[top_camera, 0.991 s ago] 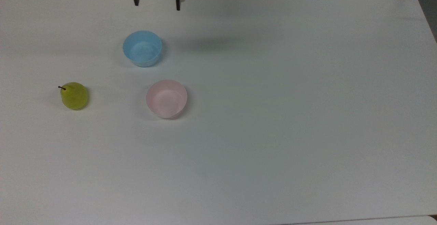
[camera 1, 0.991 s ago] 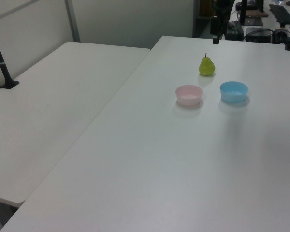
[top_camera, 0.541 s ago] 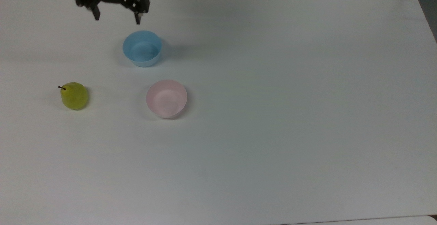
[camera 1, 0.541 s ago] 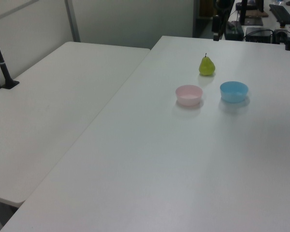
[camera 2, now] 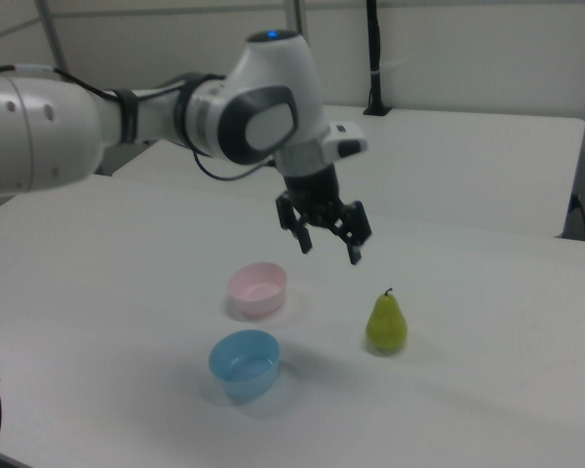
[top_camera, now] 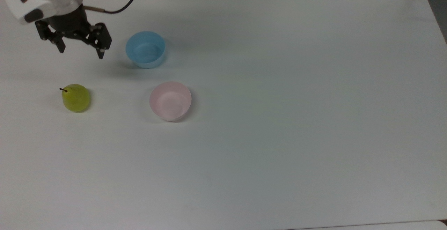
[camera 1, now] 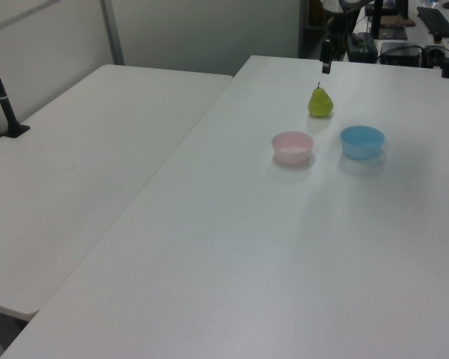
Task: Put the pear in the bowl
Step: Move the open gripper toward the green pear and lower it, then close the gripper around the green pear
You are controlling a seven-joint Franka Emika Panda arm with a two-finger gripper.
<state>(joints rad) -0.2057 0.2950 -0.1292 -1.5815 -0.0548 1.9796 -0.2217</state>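
I see my gripper [top_camera: 81, 52] hanging above the white table [top_camera: 279, 118] with its fingers spread apart and holding nothing — the yellow-green pear [top_camera: 76, 98] stands upright below it in the top view, well apart from the pale pink bowl [top_camera: 170, 101] and the light blue bowl [top_camera: 145, 49].

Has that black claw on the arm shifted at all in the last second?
Yes. In the top view the gripper has swung from the table's far edge, behind the blue bowl, to the top view's left of it, nearer the pear.
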